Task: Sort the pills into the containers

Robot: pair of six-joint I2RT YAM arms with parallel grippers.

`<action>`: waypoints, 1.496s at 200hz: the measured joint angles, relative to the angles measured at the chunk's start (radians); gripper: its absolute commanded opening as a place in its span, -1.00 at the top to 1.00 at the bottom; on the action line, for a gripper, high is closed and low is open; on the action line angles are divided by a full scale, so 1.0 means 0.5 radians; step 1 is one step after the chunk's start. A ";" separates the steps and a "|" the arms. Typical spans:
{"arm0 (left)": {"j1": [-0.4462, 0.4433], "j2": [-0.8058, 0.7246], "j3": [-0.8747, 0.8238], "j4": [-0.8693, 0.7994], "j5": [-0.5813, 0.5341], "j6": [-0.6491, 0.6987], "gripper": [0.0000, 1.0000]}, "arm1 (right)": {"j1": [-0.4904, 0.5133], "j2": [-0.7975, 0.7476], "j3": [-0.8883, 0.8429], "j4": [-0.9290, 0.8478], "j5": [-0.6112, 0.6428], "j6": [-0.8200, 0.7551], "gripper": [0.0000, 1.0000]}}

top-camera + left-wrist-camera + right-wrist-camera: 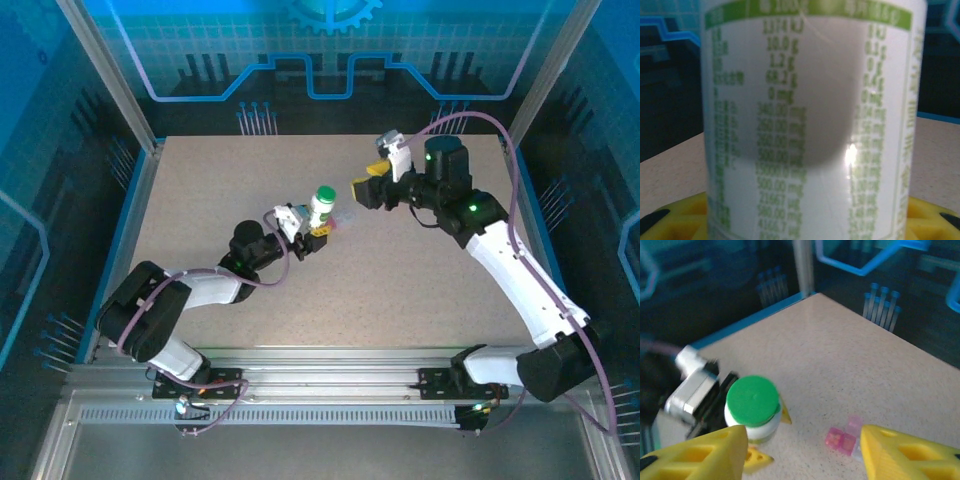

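The white bottle with a green cap is held upright above mid-counter, long axis vertical, cap up. The left pincer clasps its base from both sides. A pink-tinted compartment box lies on the table beyond it. The right pincer hovers above, spread wide.

Top looks down; both wrists share white bottle, left pressed close

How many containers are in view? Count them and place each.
2. The white bottle stands in the left gripper; the pink compartment box lies just right of it in the top view. Others may be hidden.
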 measured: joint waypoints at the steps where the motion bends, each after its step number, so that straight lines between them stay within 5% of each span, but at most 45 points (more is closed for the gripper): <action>1: -0.001 0.002 -0.001 0.001 -0.005 0.000 1.00 | 0.002 0.001 -0.001 0.005 0.006 0.013 -0.17; 43: -0.020 0.052 0.000 0.015 -0.191 -0.026 1.00 | 0.191 0.100 0.005 0.185 0.185 0.430 -0.23; 116: -0.020 0.146 -0.001 0.204 -0.174 -0.173 1.00 | 0.214 0.444 0.069 0.259 0.034 0.690 -0.33; 299: -0.022 0.130 0.003 0.098 -0.159 -0.212 1.00 | 0.290 0.480 0.111 0.211 -0.032 0.649 -0.30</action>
